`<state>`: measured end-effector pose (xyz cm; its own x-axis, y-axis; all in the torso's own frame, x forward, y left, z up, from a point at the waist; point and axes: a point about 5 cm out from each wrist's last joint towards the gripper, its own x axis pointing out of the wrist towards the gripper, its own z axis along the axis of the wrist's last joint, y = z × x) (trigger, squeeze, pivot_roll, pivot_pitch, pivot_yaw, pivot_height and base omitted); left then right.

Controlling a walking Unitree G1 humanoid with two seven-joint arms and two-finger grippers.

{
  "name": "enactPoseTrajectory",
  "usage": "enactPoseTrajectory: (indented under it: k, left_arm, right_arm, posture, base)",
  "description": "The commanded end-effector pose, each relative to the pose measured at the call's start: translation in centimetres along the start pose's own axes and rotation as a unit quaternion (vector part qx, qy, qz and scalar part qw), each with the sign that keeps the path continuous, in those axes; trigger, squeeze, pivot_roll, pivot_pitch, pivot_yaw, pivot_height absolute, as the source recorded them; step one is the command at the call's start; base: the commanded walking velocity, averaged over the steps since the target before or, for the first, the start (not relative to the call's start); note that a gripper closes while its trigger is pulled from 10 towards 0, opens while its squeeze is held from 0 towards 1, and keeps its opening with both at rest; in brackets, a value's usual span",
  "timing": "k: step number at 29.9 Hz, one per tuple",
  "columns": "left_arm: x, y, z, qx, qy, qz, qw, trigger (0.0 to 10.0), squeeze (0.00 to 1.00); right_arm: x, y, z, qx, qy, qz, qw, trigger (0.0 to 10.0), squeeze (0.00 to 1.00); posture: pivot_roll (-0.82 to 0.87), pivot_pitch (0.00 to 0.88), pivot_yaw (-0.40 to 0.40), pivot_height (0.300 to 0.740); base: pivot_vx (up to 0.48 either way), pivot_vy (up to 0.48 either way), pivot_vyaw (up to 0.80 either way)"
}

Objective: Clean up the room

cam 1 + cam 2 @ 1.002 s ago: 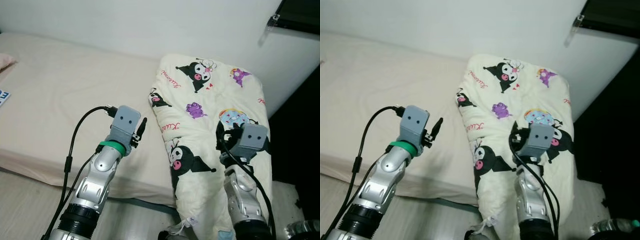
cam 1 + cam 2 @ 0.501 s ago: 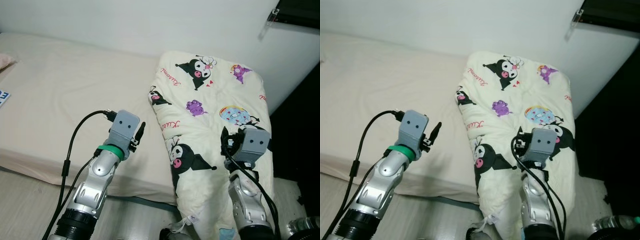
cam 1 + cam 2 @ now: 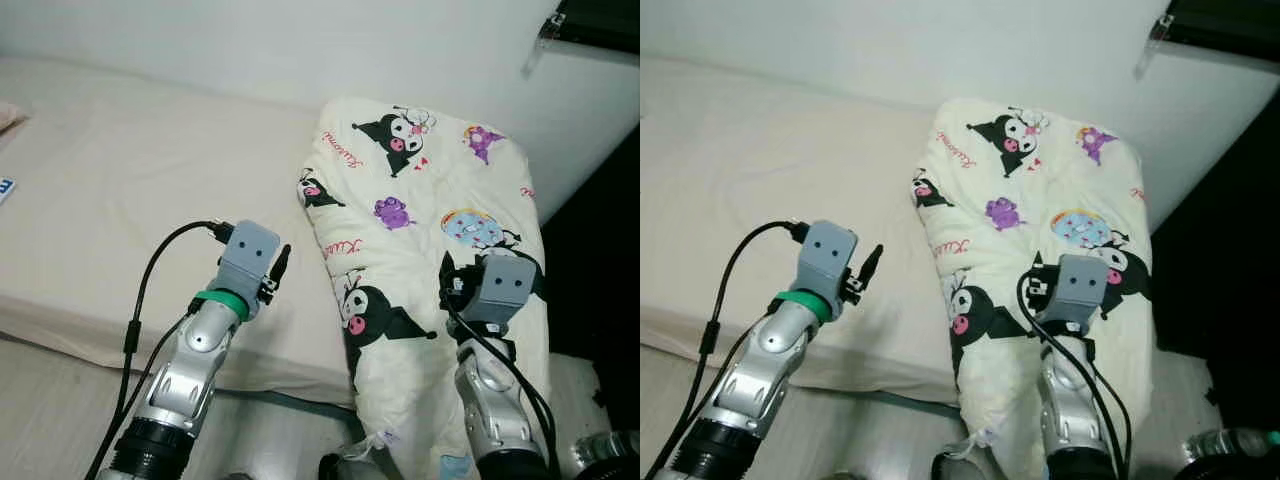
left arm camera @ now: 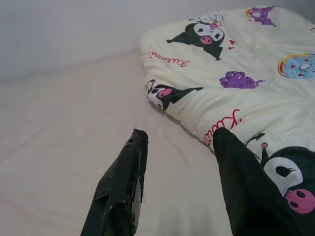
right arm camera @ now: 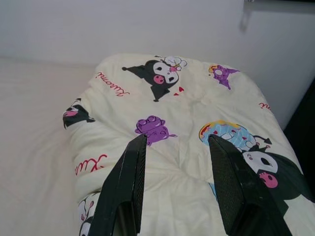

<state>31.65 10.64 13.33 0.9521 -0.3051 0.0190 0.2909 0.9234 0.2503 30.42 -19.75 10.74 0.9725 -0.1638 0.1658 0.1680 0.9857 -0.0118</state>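
Likely soft, bulky quilt [image 3: 430, 250]; best pinched at near edge; left gripper [image 4: 179, 189] and right gripper [image 5: 177, 189] both spread, empty

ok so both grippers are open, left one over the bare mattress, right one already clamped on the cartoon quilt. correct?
Not quite. The right gripper is not clamped on the cartoon quilt: the right wrist view shows its fingers spread apart above the fabric, with nothing between them. The rest holds: both grippers are open, and the left gripper is over the bare mattress, beside the quilt's edge.
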Motion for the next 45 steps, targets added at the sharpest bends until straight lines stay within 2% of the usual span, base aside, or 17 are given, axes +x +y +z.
enactPoseTrajectory:
  k: [1,17,21,24,28,30,31,32,34,35,37,38,39,41,42,43,45]
  left_arm:
    - [-0.1,-0.2,-0.3,-0.002,0.006,0.000,1.000,10.0,0.00]
    - [0.0,-0.1,-0.2,-0.001,0.005,-0.001,1.000,10.0,0.00]
    - [0.0,-0.1,-0.2,0.000,0.004,-0.002,1.000,10.0,0.00]
    - [0.0,0.0,-0.2,0.001,0.004,-0.003,1.000,10.0,0.00]
    - [0.0,0.0,-0.2,0.001,0.005,-0.004,1.000,10.0,0.00]
    - [0.1,0.0,-0.2,0.002,0.005,-0.006,1.000,10.0,0.00]
    - [0.1,0.0,-0.2,0.002,0.005,-0.006,1.000,10.0,0.00]
    - [0.1,0.0,-0.2,0.003,0.005,-0.006,1.000,10.0,0.00]
    - [0.1,0.0,-0.1,0.003,0.004,-0.008,1.000,10.0,0.00]
    - [0.1,0.0,-0.1,0.003,0.004,-0.008,1.000,10.0,0.00]
    - [0.1,0.0,-0.1,0.003,0.004,-0.008,1.000,10.0,0.00]
    - [0.1,0.0,-0.1,0.003,0.004,-0.008,1.000,10.0,0.00]
    - [0.1,0.0,0.0,0.003,0.004,-0.008,1.000,10.0,0.00]
    - [0.1,0.0,0.0,0.003,0.004,-0.008,1.000,10.0,0.00]
    - [0.0,0.0,0.0,0.004,0.004,-0.008,1.000,10.0,0.00]
    - [0.0,0.0,0.0,0.004,0.004,-0.008,1.000,10.0,0.00]
    - [-0.1,0.1,0.0,0.005,0.005,-0.009,1.000,10.0,0.00]
  right_arm:
    - [-0.5,-0.3,-0.6,-0.004,0.012,-0.007,1.000,10.0,0.00]
    - [-0.3,-0.4,-0.4,-0.004,0.011,-0.008,1.000,10.0,0.00]
    - [-0.3,-1.1,-0.3,-0.001,0.007,-0.029,1.000,10.0,0.00]
    - [-0.2,-3.1,0.4,-0.006,-0.011,-0.085,0.996,10.0,0.00]
    - [-0.2,-4.6,0.9,-0.014,-0.024,-0.122,0.992,10.0,0.00]
    - [-0.4,-7.8,1.8,-0.036,-0.043,-0.188,0.981,10.0,0.00]
    - [-0.4,-7.8,1.8,-0.036,-0.043,-0.188,0.981,10.0,0.00]
    - [-0.5,-9.0,2.1,-0.042,-0.049,-0.212,0.975,10.0,0.00]
    - [-1.1,-12.1,1.5,-0.012,-0.022,-0.283,0.959,10.0,0.00]
    - [-1.1,-12.1,1.5,-0.012,-0.022,-0.283,0.959,10.0,0.00]
    - [-1.7,-13.7,-0.7,0.051,0.039,-0.315,0.947,10.0,0.00]
    - [-1.7,-13.7,-0.7,0.051,0.039,-0.315,0.947,10.0,0.00]
    - [-1.5,-13.5,-2.8,0.085,0.107,-0.301,0.944,10.0,0.00]
    - [-1.5,-13.5,-2.8,0.085,0.107,-0.301,0.944,10.0,0.00]
    - [-1.3,-13.0,-3.6,0.091,0.139,-0.284,0.945,10.0,0.00]
    - [-1.3,-13.0,-3.6,0.091,0.139,-0.284,0.945,10.0,0.00]
    - [-0.6,-11.3,-5.2,0.104,0.212,-0.222,0.946,10.0,0.00]
  posture:
    - [-0.11,0.111,0.029,0.645]
    - [-0.11,0.100,0.031,0.580]
    - [-0.11,0.099,0.035,0.576]
    - [-0.12,0.098,0.038,0.576]
    - [-0.12,0.099,0.041,0.576]
    - [-0.12,0.101,0.044,0.576]
    - [-0.12,0.101,0.044,0.576]
    - [-0.12,0.101,0.045,0.576]
    - [-0.12,0.102,0.045,0.576]
    - [-0.12,0.102,0.045,0.576]
    - [-0.11,0.115,0.051,0.576]
    - [-0.11,0.115,0.051,0.576]
    - [-0.10,0.120,0.054,0.576]
    - [-0.10,0.120,0.054,0.576]
    - [-0.10,0.124,0.056,0.576]
    - [-0.10,0.124,0.056,0.576]
    - [-0.09,0.130,0.057,0.576]
  base:
    - [0.000,0.000,0.00]
    - [0.000,0.000,0.00]
    - [0.000,0.000,0.00]
    - [0.000,0.000,0.00]
    - [0.000,0.000,0.00]
    - [0.000,0.000,0.00]
    - [0.000,0.000,0.00]
    - [0.000,0.000,0.00]
    - [0.000,0.000,0.00]
    - [0.000,0.000,0.00]
    - [0.000,0.000,0.00]
    - [0.000,0.000,0.00]
    - [0.000,0.000,0.00]
    - [0.000,0.000,0.00]
    - [0.000,0.000,0.00]
    - [0.000,0.000,0.00]
    - [0.000,0.000,0.00]
